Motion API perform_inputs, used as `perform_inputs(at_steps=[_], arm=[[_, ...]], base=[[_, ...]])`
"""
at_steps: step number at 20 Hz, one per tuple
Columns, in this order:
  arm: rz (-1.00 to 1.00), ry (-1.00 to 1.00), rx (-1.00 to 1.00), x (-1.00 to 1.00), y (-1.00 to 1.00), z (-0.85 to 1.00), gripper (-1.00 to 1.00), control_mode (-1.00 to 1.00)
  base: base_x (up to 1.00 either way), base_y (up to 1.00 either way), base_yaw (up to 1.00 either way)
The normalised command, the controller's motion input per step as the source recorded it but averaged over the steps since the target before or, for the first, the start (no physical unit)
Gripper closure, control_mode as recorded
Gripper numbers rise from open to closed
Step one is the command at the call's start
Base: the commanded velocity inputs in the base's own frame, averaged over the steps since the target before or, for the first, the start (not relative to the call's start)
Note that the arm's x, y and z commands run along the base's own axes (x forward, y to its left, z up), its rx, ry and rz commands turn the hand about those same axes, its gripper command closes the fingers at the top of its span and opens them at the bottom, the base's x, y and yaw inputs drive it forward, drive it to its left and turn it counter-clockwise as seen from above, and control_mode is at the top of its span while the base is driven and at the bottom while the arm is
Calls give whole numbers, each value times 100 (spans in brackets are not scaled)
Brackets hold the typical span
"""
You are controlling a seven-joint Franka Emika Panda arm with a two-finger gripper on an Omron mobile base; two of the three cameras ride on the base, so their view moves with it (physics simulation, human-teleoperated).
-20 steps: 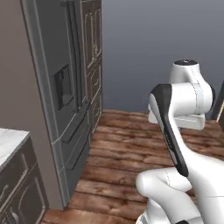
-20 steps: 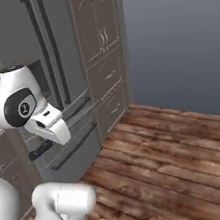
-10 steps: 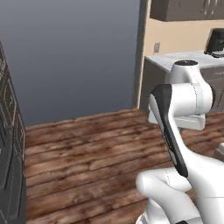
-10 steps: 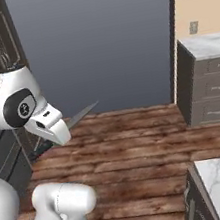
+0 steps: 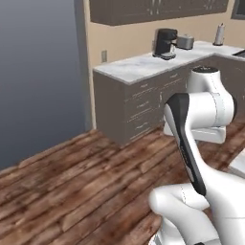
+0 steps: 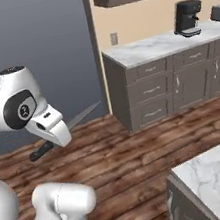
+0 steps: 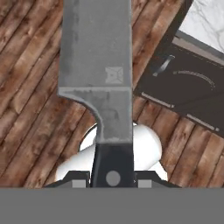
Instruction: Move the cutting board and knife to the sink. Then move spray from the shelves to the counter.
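A white marble counter (image 5: 139,67) over grey-brown cabinet fronts runs along the far wall, well beyond the fingers, carrying a black coffee machine (image 5: 164,43) and a toaster; the left base view alone adds a white paper-towel roll (image 5: 219,34). The right base view catches the knife (image 6: 65,131) jutting from both sides of the hand above the wood floor (image 6: 135,158). In the hand view the gripper (image 7: 113,179) clamps the black handle between its fingertips, blade extending forward.

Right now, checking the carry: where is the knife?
The knife is clamped in the gripper, held above the wooden floor, left of the counter in the right base view.
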Motion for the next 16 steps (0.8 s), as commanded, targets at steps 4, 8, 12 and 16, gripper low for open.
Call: perform_inputs(at_steps=[4, 8, 12, 16], arm=[[0, 0, 0, 0, 0, 0, 100, 100], [0, 0, 0, 0, 0, 0, 100, 100], [0, 0, 0, 0, 0, 0, 100, 100], [0, 0, 0, 0, 0, 0, 100, 100]], base=[[100, 60, -51], [100, 33, -47], [100, 19, -50], [100, 2, -46]])
